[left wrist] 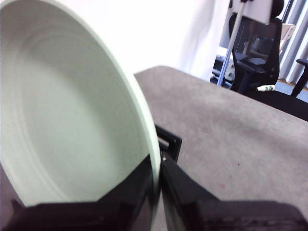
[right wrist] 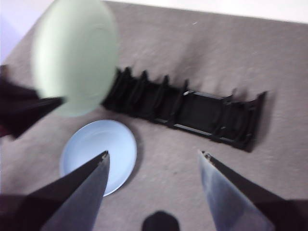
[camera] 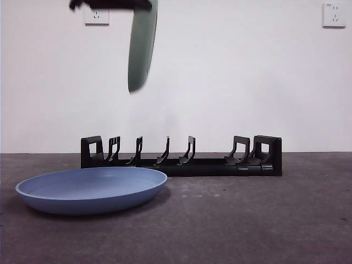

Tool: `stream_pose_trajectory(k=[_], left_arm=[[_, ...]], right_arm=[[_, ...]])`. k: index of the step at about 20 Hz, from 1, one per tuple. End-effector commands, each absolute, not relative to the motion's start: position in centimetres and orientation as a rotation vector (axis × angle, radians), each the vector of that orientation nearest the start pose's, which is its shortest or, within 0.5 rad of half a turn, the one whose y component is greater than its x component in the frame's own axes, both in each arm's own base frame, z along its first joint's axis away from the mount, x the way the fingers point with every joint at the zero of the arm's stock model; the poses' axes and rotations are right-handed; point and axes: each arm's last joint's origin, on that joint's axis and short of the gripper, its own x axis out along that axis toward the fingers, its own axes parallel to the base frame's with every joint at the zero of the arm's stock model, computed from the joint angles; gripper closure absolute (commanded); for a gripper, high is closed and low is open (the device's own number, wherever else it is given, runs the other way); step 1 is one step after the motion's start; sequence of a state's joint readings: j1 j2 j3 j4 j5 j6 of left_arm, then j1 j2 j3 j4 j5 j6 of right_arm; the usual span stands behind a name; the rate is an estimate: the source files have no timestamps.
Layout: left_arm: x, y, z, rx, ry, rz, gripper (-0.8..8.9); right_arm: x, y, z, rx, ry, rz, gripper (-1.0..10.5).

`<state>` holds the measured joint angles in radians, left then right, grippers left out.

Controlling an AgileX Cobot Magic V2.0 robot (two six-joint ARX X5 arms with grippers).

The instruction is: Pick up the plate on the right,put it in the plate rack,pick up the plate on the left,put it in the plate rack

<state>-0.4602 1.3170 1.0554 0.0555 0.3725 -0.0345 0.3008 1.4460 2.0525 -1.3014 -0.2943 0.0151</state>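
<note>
A pale green plate (camera: 142,47) hangs on edge, high above the left part of the plate rack (camera: 181,162). My left gripper (camera: 113,4) is shut on its rim. In the left wrist view the jaws (left wrist: 158,166) pinch the green plate (left wrist: 72,120), and one end of the rack (left wrist: 169,144) shows below. A blue plate (camera: 91,187) lies flat on the table in front of the rack's left half. My right gripper (right wrist: 154,156) is open and empty, high over the table. It looks down on the rack (right wrist: 192,108), the blue plate (right wrist: 98,154) and the held green plate (right wrist: 74,55).
The rack stands along the back of the grey table (camera: 247,220), close to a white wall with two sockets (camera: 97,16) (camera: 334,15). Beyond the table's far edge in the left wrist view is an office chair (left wrist: 260,53).
</note>
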Motion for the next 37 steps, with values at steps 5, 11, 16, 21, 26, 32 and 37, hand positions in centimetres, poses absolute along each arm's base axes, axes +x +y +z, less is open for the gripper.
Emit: stream_pose_trajectory(k=[5,11,16,21,26,32,37], left_arm=[[30.0,-13.7,30.4,-0.074,0.270,-0.767,8.22],[32.2,-13.0,27.8,-0.078,0.335,-0.735,8.22],[33.4,-13.5,25.6,-0.077,0.381,-0.729,8.22],[34.0,-13.7,23.9,-0.038,0.426,-0.719,8.22],[34.1,-13.5,23.0,0.041,0.464,-0.666,8.22],[33.8,-13.7,22.8,0.042,0.493,-0.676,7.87],[33.6,-14.2,22.9,0.036,0.496,-0.690,6.46]], right_arm=[[21.0,7.5,48.7,0.000,0.776,0.584,6.3],[21.0,7.5,48.6,0.000,0.786,0.583,6.3],[21.0,7.5,48.6,-0.001,0.786,0.583,6.3],[21.0,7.5,48.6,-0.004,0.786,0.585,6.3],[21.1,7.5,48.5,-0.006,0.790,0.584,6.3],[21.4,7.6,47.9,-0.008,0.814,0.582,6.3],[21.8,7.7,47.0,-0.008,0.852,0.577,6.3]])
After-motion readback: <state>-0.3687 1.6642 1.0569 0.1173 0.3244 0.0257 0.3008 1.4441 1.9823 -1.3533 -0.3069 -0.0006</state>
